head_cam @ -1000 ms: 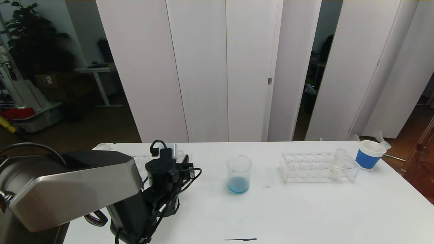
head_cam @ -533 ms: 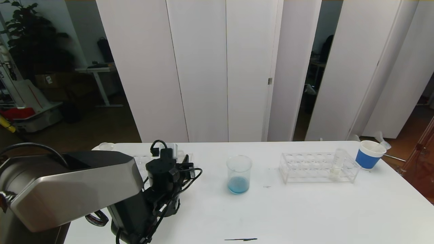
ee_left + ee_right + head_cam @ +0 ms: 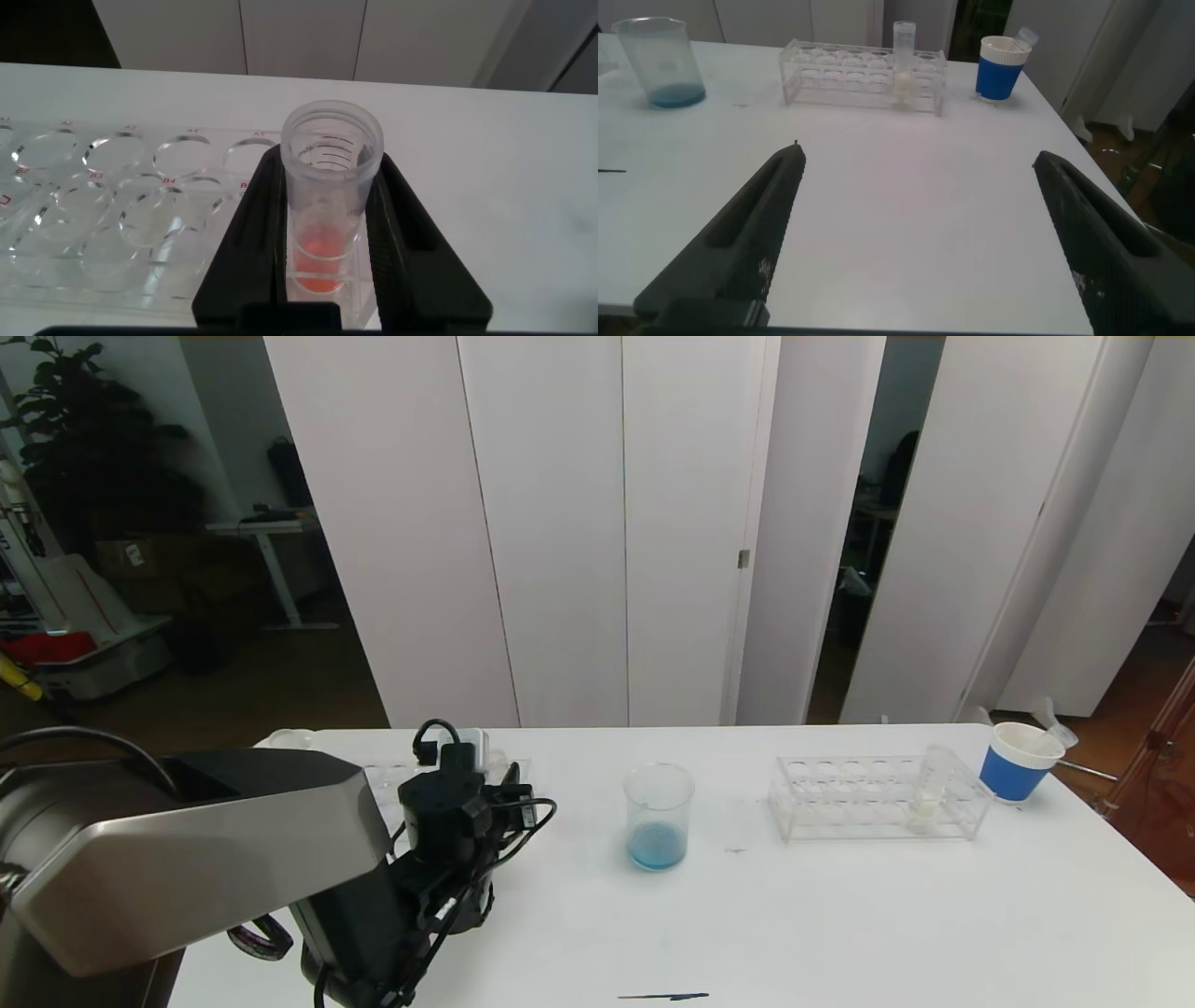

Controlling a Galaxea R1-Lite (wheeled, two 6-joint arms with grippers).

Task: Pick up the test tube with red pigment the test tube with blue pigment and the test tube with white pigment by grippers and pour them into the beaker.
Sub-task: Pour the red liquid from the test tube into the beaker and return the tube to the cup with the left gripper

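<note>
red cell labels A2, A4, B4 on the clear rack (image 3: pixel 121 201), others too small to read

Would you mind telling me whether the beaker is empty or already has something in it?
Not empty. The beaker stands upright on the table with a shallow layer of blue liquid at its bottom; the rest is clear.

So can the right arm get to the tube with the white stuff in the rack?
Probably yes. The right end effector is open, and only bare table lies between it and the white tube, which stands upright in the clear rack.
</note>
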